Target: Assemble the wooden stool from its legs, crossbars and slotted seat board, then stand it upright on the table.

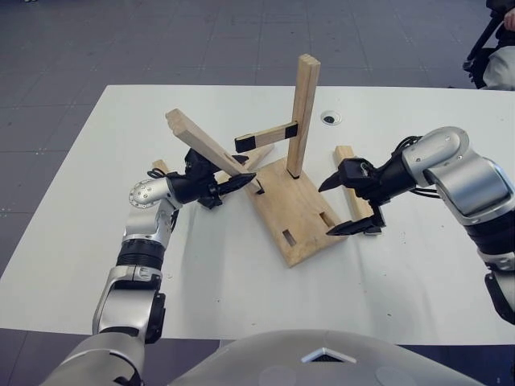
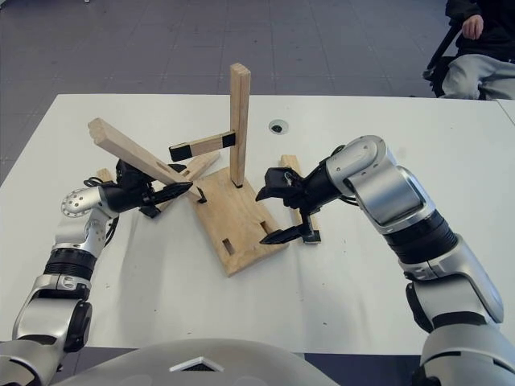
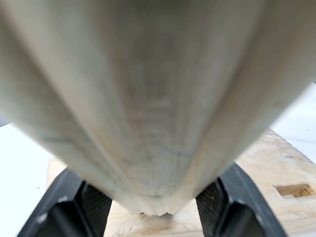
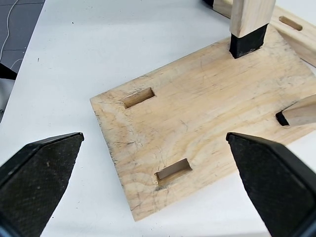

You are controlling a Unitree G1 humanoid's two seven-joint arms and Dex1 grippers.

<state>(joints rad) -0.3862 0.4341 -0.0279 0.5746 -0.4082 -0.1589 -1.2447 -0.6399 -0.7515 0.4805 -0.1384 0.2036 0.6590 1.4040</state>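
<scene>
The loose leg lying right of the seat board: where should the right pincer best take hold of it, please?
Probably mid-length, from above, closing across its narrow width: the loose leg lies flat on the table, and the open right pincer hangs close by.

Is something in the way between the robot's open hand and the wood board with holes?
Nothing visible does. The open right end effector sits close by the seat board, its bare wood facing it.

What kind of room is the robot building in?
Probably an office-like robot lab, not a home: a big white table with a cable hole, a grey tiled floor, and stool pieces like the seat board and a leg.
</scene>
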